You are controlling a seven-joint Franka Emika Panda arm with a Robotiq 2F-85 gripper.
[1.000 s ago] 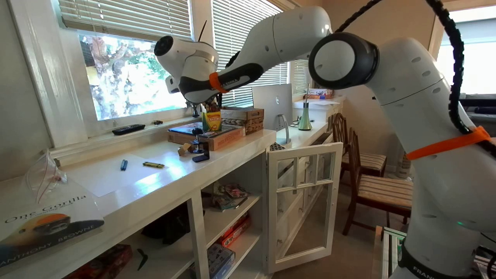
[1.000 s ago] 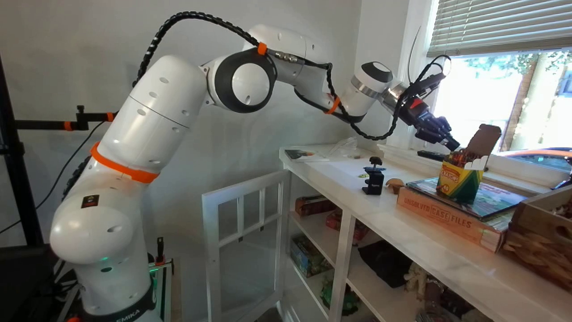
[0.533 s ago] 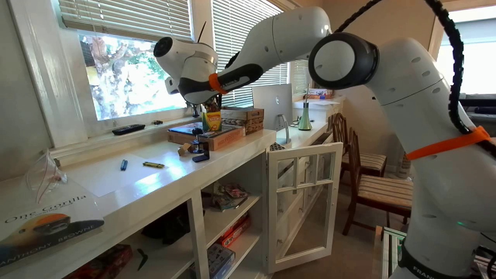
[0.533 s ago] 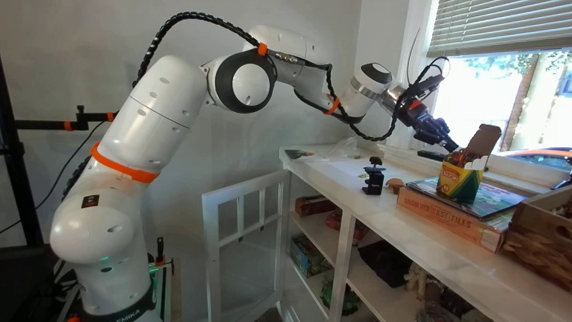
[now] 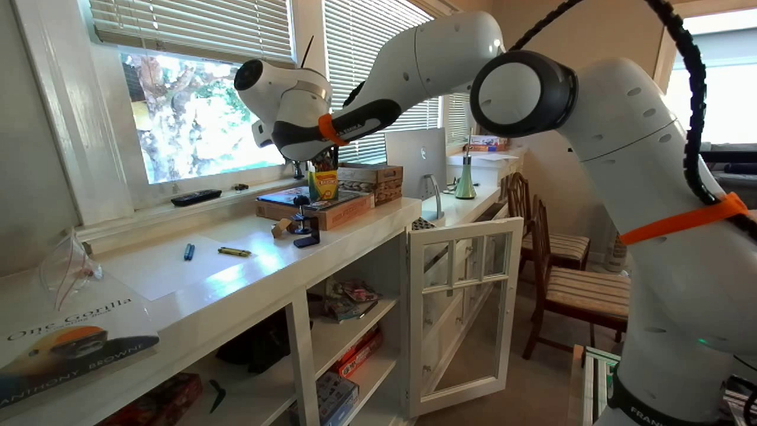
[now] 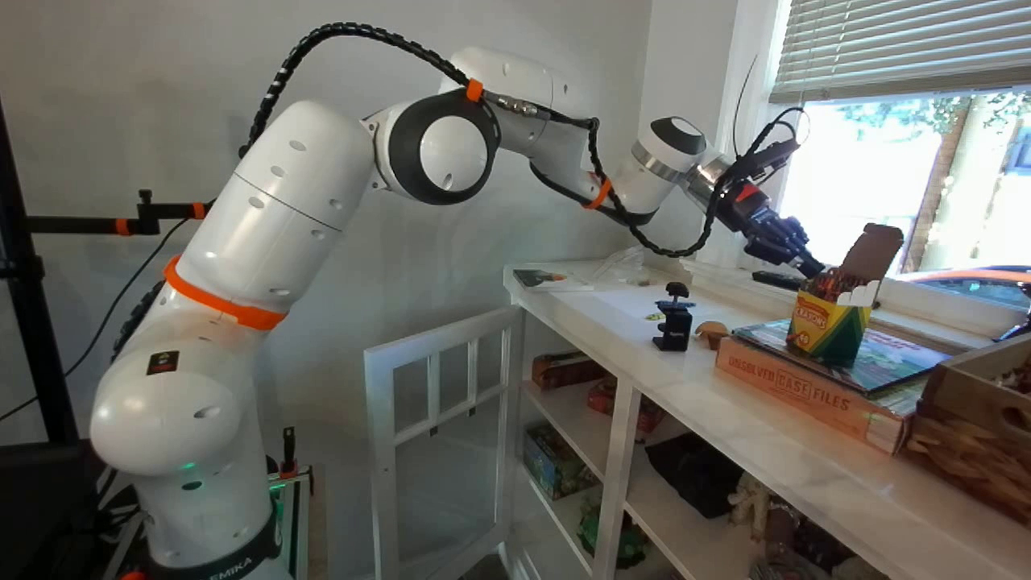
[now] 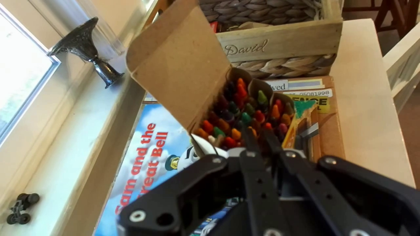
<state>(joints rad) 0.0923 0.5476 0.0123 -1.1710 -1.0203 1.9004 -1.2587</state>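
Observation:
A yellow and green crayon box (image 6: 834, 326) stands upright with its brown lid (image 7: 180, 62) raised, and it is packed with crayons (image 7: 234, 113) of many colours. Under it lie a picture book (image 7: 144, 164) and an orange "Case Files" box (image 6: 793, 387). My gripper (image 7: 258, 134) points down at the near side of the open box, its fingertips overlapping the crayons in the wrist view. The fingers sit close together with a narrow dark gap. Whether a crayon is in that gap I cannot make out. In an exterior view the gripper (image 6: 812, 264) tilts down beside the box's top.
A wooden basket (image 7: 282, 37) stands just behind the crayon box. A black clamp (image 6: 673, 322) and a brown wooden piece (image 6: 712, 333) are near the counter's edge. Blue crayons (image 5: 189, 252) and yellow-green crayons (image 5: 235, 252) lie on paper. A dark metal stand (image 7: 85, 49) rests on the sill.
My gripper has sunk very slightly in the exterior views, its tips lower at the crayon box. The box and the other objects have stayed put.

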